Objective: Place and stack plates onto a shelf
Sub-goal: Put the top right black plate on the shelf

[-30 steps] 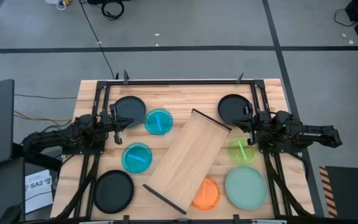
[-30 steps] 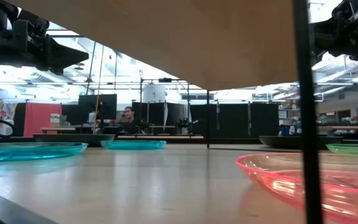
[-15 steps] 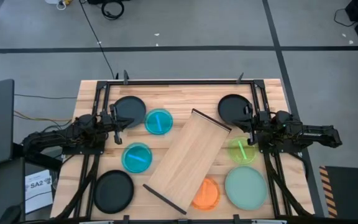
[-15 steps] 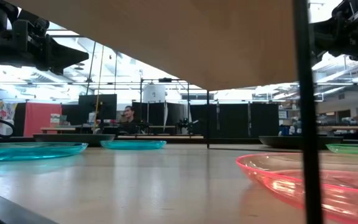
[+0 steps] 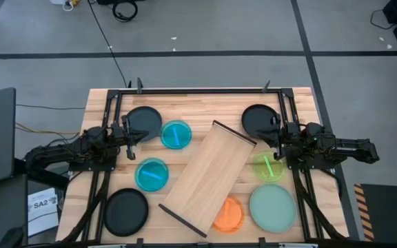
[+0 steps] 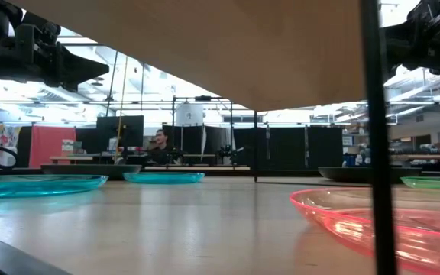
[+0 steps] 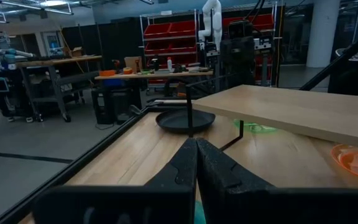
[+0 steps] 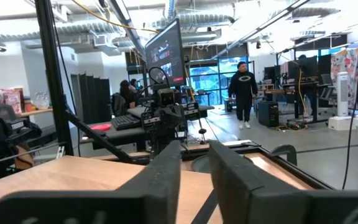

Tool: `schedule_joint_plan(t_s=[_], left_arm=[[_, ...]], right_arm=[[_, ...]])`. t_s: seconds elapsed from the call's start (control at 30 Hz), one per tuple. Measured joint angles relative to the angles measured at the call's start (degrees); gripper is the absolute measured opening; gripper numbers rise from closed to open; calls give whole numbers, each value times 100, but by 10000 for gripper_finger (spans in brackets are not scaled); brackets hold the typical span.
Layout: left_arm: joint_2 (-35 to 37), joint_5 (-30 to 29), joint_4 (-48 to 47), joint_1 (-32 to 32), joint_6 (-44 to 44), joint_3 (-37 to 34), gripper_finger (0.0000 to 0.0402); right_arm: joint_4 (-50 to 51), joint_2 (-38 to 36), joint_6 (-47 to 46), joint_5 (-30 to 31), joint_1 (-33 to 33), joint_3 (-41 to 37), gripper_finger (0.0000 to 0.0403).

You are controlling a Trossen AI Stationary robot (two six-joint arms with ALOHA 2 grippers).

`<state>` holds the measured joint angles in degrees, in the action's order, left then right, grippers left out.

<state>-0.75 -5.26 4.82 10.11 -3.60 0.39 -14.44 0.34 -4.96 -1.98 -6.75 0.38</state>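
Observation:
The light wood shelf (image 5: 209, 178) stands slanted mid-table on thin dark legs, raised above the table top (image 7: 303, 112). Around it lie three black plates (image 5: 144, 122) (image 5: 259, 120) (image 5: 125, 211), two blue-teal plates (image 5: 176, 134) (image 5: 151, 174), a green plate (image 5: 268, 166) and a mint plate (image 5: 273, 207). An orange plate (image 5: 230, 215) lies partly under the shelf's near end. My left gripper (image 5: 138, 136) hovers shut by the far-left black plate (image 7: 196, 146). My right gripper (image 5: 271, 138) hovers open between the far-right black plate and the green one (image 8: 194, 158).
A dark metal frame (image 5: 198, 90) runs round the table's edges, with both arm bases on its sides. In the low view the shelf's underside (image 6: 228, 53) spans the top and one dark leg (image 6: 374, 137) stands close in front. People stand in the room beyond.

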Motion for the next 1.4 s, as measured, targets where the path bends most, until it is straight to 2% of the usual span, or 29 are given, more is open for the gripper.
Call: schedule_joint_plan(t_s=[0.33, 0.43, 0.6, 0.83, 1.1, 1.23, 1.4], left_arm=[[1, -1, 2, 2, 0, 1, 11], [1, -2, 2, 2, -1, 2, 11], [2, 0, 2, 2, -2, 2, 11], [2, 0, 2, 2, -2, 2, 11], [2, -1, 2, 1, 1, 2, 11], [0, 0, 2, 0, -2, 0, 11], [2, 0, 2, 1, -2, 1, 11]], right_arm=[[1, 0, 9, 326, 1, 1, 249], [-4, 2, -50, 674, 1, 1, 293], [140, 4, -97, 818, 1, -1, 339], [171, 7, -120, 809, 1, 1, 352], [81, 18, -925, 504, -2, 208, 351], [739, 95, -1172, 539, -1, 792, 350], [2078, 404, -1203, 855, 1, 1781, 350]])
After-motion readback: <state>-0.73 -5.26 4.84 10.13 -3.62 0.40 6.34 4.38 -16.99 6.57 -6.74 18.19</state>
